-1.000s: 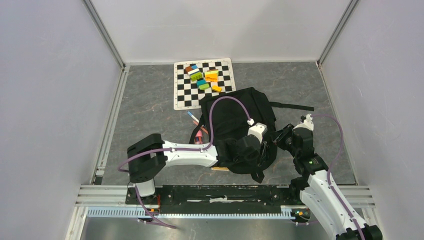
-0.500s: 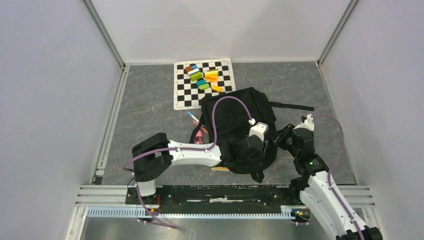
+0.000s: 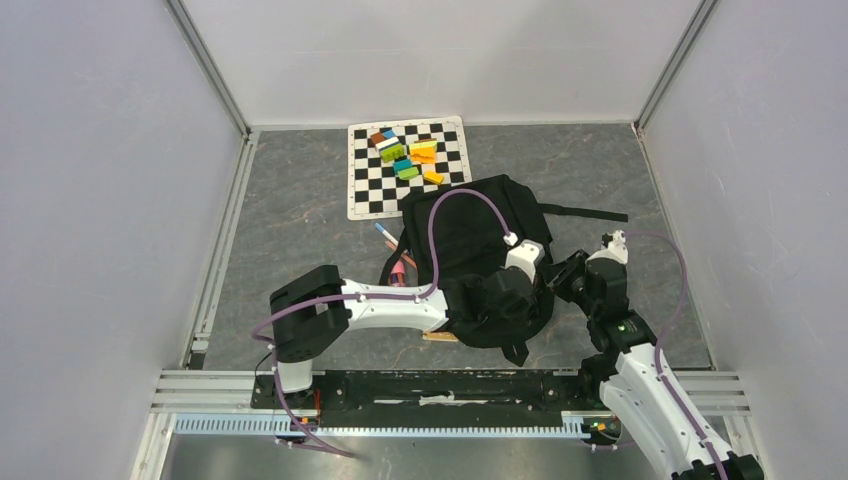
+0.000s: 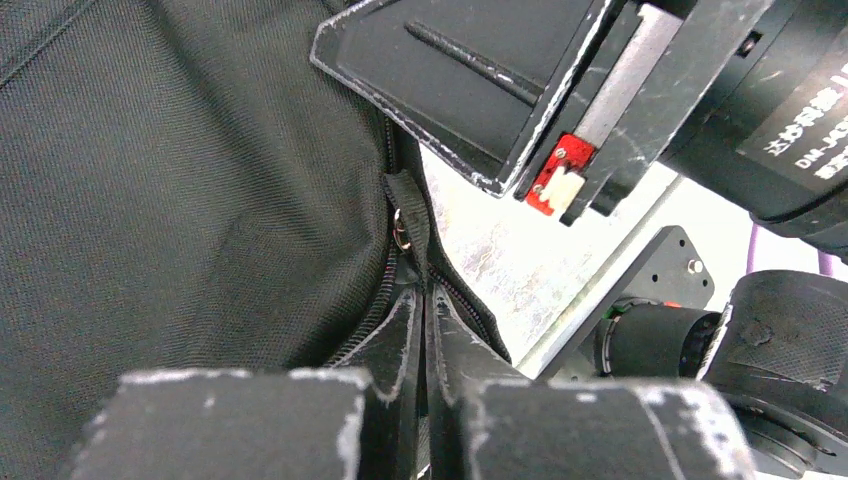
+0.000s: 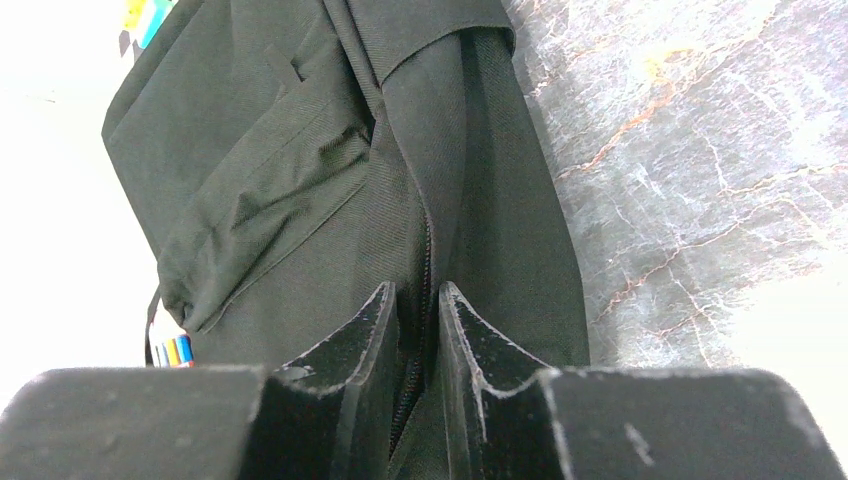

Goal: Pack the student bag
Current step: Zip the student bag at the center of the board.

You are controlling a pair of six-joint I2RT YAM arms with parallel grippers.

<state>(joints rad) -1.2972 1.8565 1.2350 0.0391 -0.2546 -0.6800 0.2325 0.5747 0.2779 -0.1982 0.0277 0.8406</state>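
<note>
Low, left end effector (image 4: pixel 425 300) clamps zip pull (image 4: pixel 404 205), right end effector (image 5: pixel 418 298) pinches student bag (image 5: pixel 280 180).

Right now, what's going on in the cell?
Both arms are working on the student bag, which lies flat. The left gripper is shut on the zip pull at the bag's near right edge. The right gripper pinches the fabric along the zip seam beside it. A few pens lie left of the bag, and coloured blocks sit on the checkered mat behind it.
</note>
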